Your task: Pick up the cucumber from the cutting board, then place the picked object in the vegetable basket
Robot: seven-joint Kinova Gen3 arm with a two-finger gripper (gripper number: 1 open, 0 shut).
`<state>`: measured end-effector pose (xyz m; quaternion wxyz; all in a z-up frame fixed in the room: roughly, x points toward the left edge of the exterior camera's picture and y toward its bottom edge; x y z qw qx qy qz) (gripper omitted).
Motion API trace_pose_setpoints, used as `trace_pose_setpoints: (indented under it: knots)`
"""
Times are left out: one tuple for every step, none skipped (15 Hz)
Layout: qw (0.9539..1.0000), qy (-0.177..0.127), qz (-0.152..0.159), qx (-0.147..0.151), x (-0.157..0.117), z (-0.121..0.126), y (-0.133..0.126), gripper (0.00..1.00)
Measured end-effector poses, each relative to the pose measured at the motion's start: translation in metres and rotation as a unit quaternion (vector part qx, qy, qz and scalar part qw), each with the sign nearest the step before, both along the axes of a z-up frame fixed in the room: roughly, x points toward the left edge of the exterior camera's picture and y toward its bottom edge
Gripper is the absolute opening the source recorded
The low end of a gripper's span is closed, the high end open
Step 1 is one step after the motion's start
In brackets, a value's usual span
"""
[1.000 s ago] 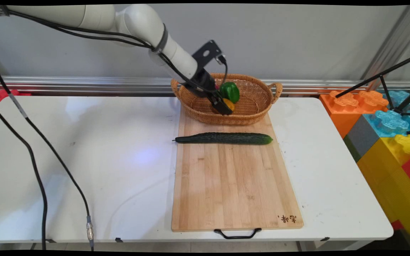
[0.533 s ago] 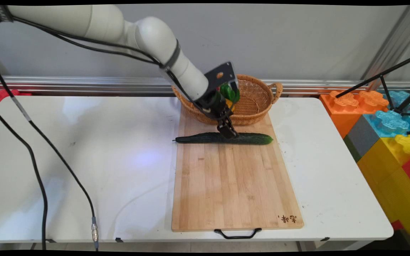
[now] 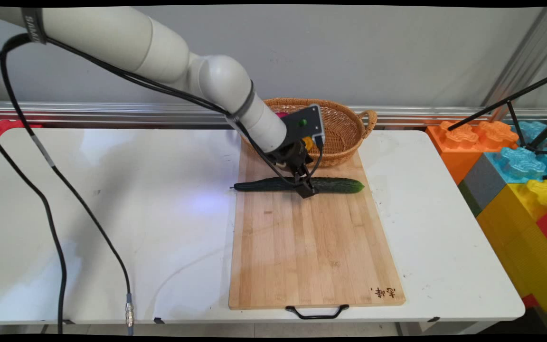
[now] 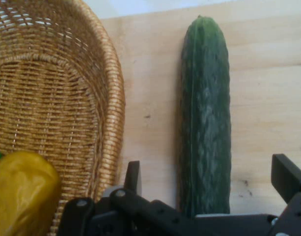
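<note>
A long dark green cucumber (image 3: pixel 340 185) lies crosswise on the far part of a wooden cutting board (image 3: pixel 311 247). My gripper (image 3: pixel 304 186) is down over the cucumber's middle. In the hand view the gripper (image 4: pixel 209 181) is open, with one finger on each side of the cucumber (image 4: pixel 205 113) and clear gaps between. A wicker basket (image 3: pixel 344 128) stands on the far end of the board; a yellow vegetable (image 4: pixel 22 191) lies inside it. The hand's camera bracket hides most of the basket's contents in the main view.
Big coloured toy blocks (image 3: pixel 515 171) are stacked off the table's right end, with a black tripod (image 3: pixel 515 109) over them. Black cables (image 3: pixel 50 209) hang over the table's left side. The board's black handle (image 3: pixel 317 312) juts over the near edge.
The arm swung forward and down from the basket to the cucumber. The gripper now straddles the cucumber's middle, lower than half a second ago.
</note>
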<state>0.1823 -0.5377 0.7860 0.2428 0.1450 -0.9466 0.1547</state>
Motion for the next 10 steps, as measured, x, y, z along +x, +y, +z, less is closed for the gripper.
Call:
trace_pose_setpoints:
  knots:
    - [1.0,-0.005,-0.002,-0.004,-0.002,-0.004,0.001,1.0]
    - [0.9999,-0.009,-0.005,-0.006,-0.004,-0.007,0.002,1.0]
    - [0.9999,-0.013,-0.007,-0.009,-0.006,-0.009,0.003,1.0]
    - [0.9997,-0.017,-0.01,-0.012,-0.007,-0.011,0.005,1.0]
    - [0.9996,-0.021,-0.013,-0.016,-0.009,-0.013,0.005,1.0]
    - [0.9994,-0.025,-0.016,-0.02,-0.01,-0.015,0.006,0.0]
    - [0.9992,-0.028,-0.018,-0.022,-0.011,-0.016,0.007,0.0]
    - [0.999,-0.032,-0.02,-0.024,-0.012,-0.017,0.008,0.0]
    - [0.9988,-0.036,-0.021,-0.024,-0.012,-0.019,0.009,0.0]
    - [0.9987,-0.039,-0.022,-0.024,-0.013,-0.02,0.01,0.0]
